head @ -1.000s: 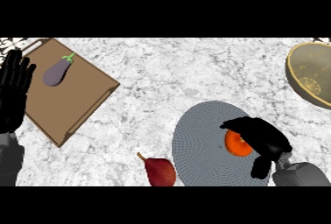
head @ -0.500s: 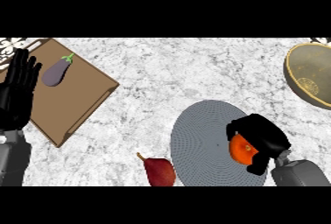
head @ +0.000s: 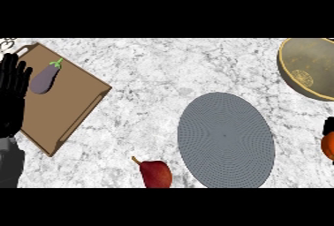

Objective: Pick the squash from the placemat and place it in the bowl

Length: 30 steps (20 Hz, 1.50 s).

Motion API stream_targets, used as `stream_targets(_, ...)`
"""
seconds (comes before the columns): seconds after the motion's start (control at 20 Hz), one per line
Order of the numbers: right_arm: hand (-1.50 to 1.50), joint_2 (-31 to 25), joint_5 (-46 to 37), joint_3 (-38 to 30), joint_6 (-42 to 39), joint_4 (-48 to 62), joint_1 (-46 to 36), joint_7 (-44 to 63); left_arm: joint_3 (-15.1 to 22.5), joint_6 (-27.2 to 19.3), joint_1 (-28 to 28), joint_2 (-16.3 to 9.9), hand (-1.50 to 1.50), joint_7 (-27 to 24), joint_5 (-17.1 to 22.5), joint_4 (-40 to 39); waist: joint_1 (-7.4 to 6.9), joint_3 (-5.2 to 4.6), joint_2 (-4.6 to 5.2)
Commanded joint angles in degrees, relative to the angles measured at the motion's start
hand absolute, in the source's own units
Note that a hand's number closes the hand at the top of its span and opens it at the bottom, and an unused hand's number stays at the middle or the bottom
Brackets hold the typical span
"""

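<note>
Curling round the squash point(head: 327, 147), right hand point(head: 329, 126) fingers barely show.

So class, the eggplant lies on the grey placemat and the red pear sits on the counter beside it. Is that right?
No. The head view shows the eggplant lying on the brown cutting board, not the grey placemat. The red pear does sit on the counter beside the placemat.

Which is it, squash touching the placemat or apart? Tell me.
Apart. The head view shows bare counter between the squash, at the right edge under the right hand, and the placemat.
</note>
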State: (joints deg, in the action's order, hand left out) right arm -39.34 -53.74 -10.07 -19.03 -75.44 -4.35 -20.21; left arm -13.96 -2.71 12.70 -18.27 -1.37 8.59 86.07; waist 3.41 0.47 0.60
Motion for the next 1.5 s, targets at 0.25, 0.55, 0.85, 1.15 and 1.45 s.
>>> stream_targets(0.25, 1.50, -18.58, 7.27, -21.62, 3.31, 20.94, -1.85, -10.13, -0.01, 0.76, -0.37, 0.45, 0.00, 0.12, 1.15, 0.90, -1.49, 0.44, 0.31)
stream_targets(0.55, 1.50, -26.48, 14.37, -28.82, 0.20, 32.63, -5.32, -24.06, 0.30, 1.65, 0.16, 0.08, 0.00, 0.35, 1.33, 0.18, -3.33, 0.26, 0.20)
stream_targets(0.85, 1.50, -33.62, 19.24, -33.18, -3.74, 41.46, -8.33, -35.27, 1.46, 1.76, 1.16, 0.60, 0.00, 1.03, 1.20, 1.20, -4.10, 0.20, -0.11)
stream_targets(1.15, 1.50, -37.02, 24.75, -31.86, -13.84, 46.44, -14.59, -35.24, 3.00, 2.02, 3.01, 1.25, 0.00, 0.30, 0.21, -0.65, -5.80, -0.06, 0.36)
stream_targets(1.45, 1.50, -40.41, 26.65, -26.65, -20.47, 47.44, -20.01, -31.87, 2.47, 2.31, 3.70, 0.74, 0.00, 0.25, 0.41, -1.50, -7.25, -0.28, 0.35)
